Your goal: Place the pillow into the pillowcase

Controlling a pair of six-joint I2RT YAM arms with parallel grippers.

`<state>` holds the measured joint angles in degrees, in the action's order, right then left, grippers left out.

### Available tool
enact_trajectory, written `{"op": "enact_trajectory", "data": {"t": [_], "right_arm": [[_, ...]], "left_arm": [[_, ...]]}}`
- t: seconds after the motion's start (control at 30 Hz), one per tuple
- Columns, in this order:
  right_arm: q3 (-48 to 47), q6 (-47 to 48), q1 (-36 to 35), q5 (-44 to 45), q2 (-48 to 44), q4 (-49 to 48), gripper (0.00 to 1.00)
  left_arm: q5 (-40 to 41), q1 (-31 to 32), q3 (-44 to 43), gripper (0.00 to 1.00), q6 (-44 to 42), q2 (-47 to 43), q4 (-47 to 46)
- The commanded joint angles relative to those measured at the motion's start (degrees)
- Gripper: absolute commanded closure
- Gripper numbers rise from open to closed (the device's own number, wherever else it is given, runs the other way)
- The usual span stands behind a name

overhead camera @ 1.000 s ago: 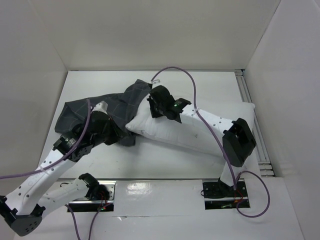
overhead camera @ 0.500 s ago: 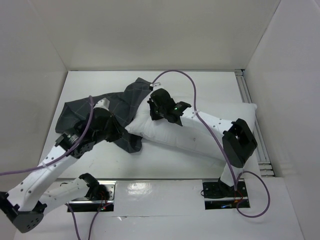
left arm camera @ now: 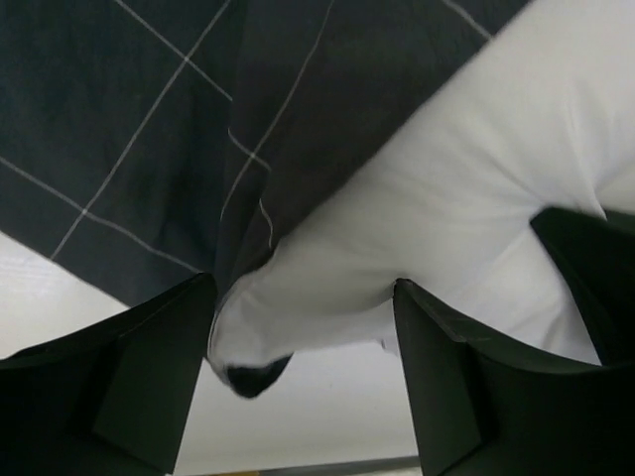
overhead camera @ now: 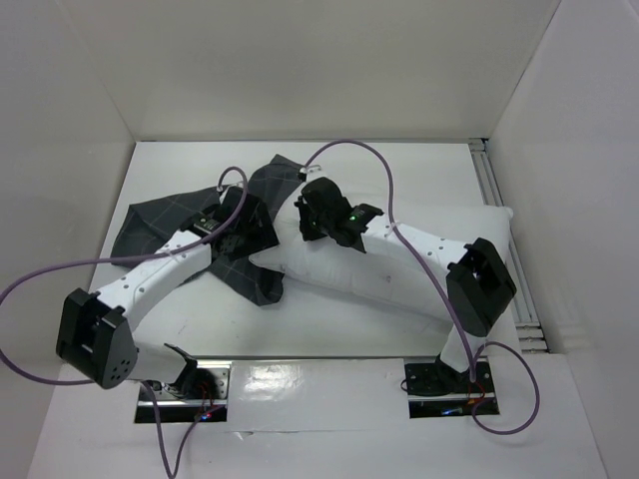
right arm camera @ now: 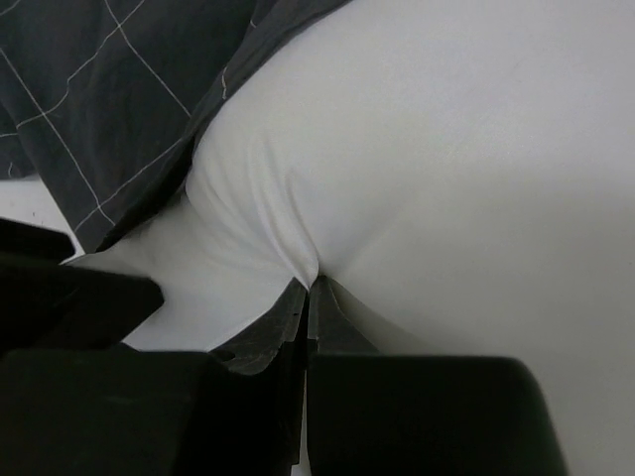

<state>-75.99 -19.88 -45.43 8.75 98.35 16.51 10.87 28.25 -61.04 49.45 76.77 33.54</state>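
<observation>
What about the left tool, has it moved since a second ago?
Yes. The left tool moved down and forward, to the pillow's corner.

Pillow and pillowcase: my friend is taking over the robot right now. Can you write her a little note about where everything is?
Grippers: the left gripper is open, with a finger on each side of the pillow's corner, holding nothing. The right gripper is shut, pinching a fold of the pillow near that same end.
Things: the pillow lies across the table. The pillowcase lies rumpled on the left arm's side, its edge under that corner.
Done: only that corner reaches the pillowcase, and I cannot tell whether it is truly inside.
Left: nearly all of the pillow is outside and has to go in.
</observation>
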Motion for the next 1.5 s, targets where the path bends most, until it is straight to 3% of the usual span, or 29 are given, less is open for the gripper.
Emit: {"op": "enact_trajectory", "data": {"t": [0.0,0.37,0.57,1.0,1.1,1.2,1.33,1.37,1.47], "right_arm": [[2.0,0.5,0.1,2.1,-1.1,4.8,1.00],[1.3,-0.1,-1.1,2.1,-1.1,5.9,1.00],[1.3,-0.6,-1.6,2.6,-1.1,6.4,1.00],[-0.5,-0.6,-1.6,3.8,-0.6,7.0,1.00],[-0.5,-0.6,-1.6,3.8,-0.6,7.0,1.00],[-0.5,-0.6,-1.6,3.8,-0.6,7.0,1.00],[-0.5,-0.6,-1.6,4.3,-1.2,7.6,1.00],[-0.5,-0.6,-1.6,4.3,-1.2,7.6,1.00],[-2.0,-0.6,-1.6,4.3,-0.6,7.6,1.00]], "left_arm": [[0.6,-1.5,-2.8,0.17,-1.9,2.7,-3.9],[-3.0,-7.1,-1.5,0.26,-0.9,5.5,-7.6],[-10.0,-9.3,2.3,0.26,-1.6,2.0,-14.3],[-13.7,-9.9,1.8,0.24,-5.8,6.2,-14.6],[-10.8,-9.9,1.8,0.33,-6.3,8.6,-13.2],[-9.2,-9.9,-1.7,0.53,-8.3,10.2,-10.6],[-7.7,-9.9,-6.4,0.94,-9.6,10.2,-5.7],[-7.7,-9.9,-7.6,1.00,-9.6,9.5,-4.5],[-11.1,-8.7,-13.1,1.00,-13.0,5.2,-0.9]]}}
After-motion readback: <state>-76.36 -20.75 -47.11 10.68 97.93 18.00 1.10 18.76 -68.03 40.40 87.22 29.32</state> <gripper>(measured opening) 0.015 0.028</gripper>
